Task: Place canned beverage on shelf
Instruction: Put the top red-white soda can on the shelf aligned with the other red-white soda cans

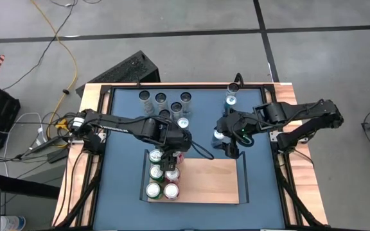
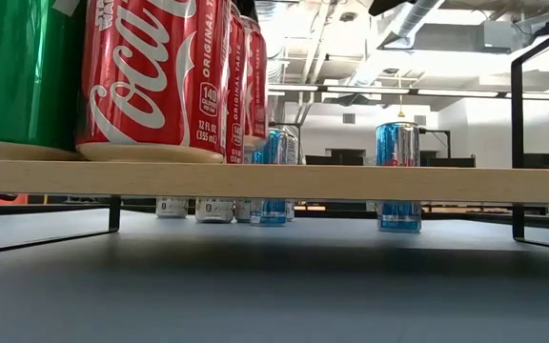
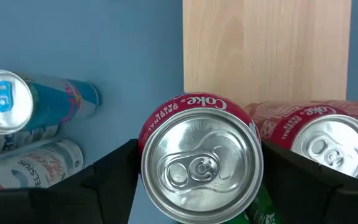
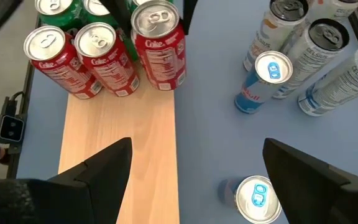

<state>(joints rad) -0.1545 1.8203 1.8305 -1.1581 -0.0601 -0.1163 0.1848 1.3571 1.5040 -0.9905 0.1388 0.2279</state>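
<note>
The left pincer (image 3: pixel 197 180) holds a red can (image 3: pixel 201 165) at the shelf (image 3: pixel 266 50) edge; the right pincer (image 4: pixel 194 174) stands wide above a blue can (image 4: pixel 253 198).

Two dark jointed arms, black fingers (image 4: pixel 98 171)

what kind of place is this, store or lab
Most likely a robotics lab or workshop, not a store: two robot arms work at a blue table, loose cables trail over a bare concrete floor, and exposed ceiling ducts show beyond the wooden shelf of cans.
</note>
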